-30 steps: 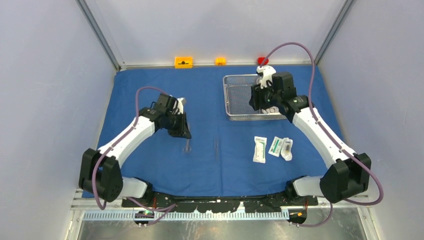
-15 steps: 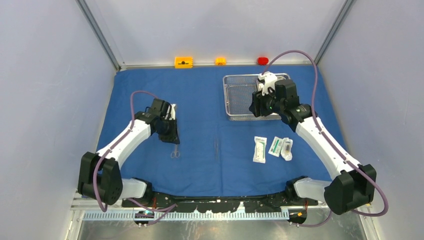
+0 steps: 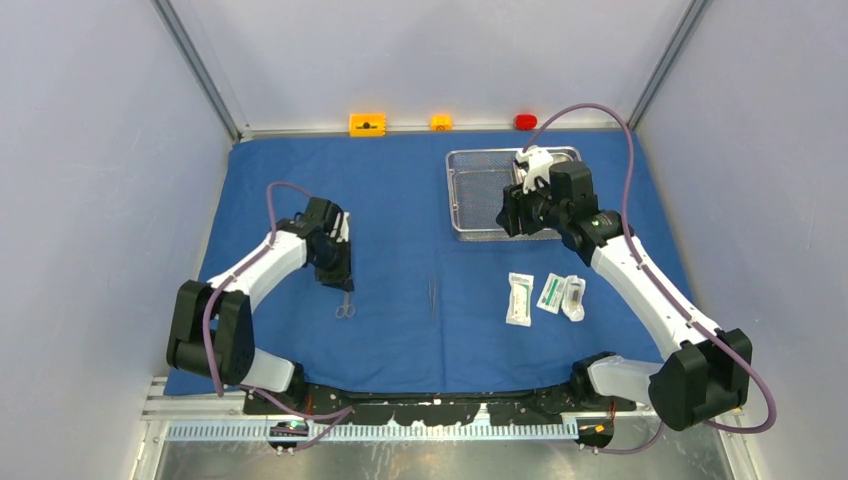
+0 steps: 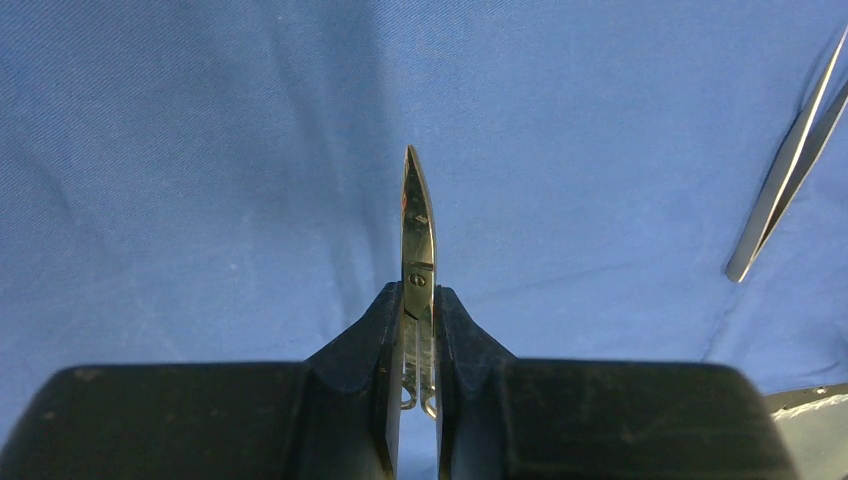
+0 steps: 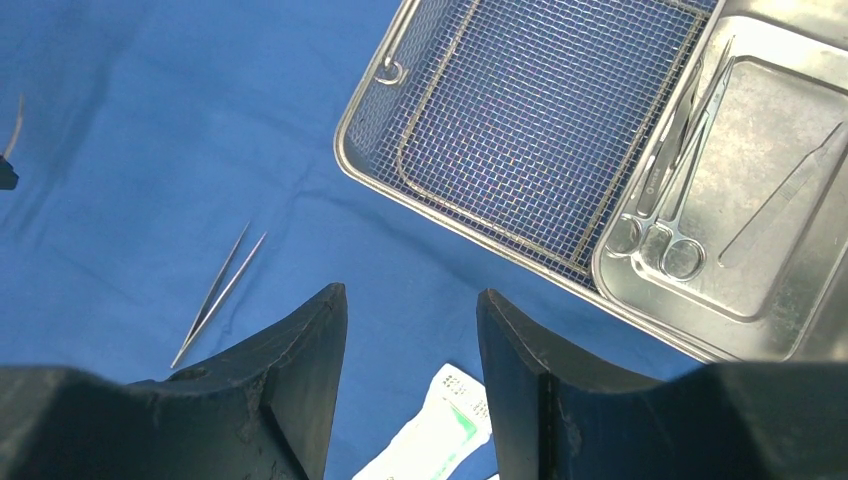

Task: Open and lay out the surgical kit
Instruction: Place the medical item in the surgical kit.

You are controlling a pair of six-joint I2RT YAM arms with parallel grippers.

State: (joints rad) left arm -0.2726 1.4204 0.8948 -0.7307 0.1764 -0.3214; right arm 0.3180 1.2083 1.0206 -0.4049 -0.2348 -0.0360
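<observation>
now scissors point(image 4: 418, 230) pinched in the left gripper point(image 4: 419, 300) must be released onto the cloth point(image 4: 200, 150); right gripper point(image 5: 412, 330) is seen wide, empty.

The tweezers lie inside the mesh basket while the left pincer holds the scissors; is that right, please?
No: the tweezers lie on the blue cloth outside the mesh basket, as the right wrist view shows; the left pincer does hold the scissors.

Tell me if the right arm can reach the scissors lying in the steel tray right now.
Probably yes. The right gripper is open and empty, hovering by the wire-mesh basket; the steel tray inside it is uncovered, and the scissors lie exposed.
</observation>
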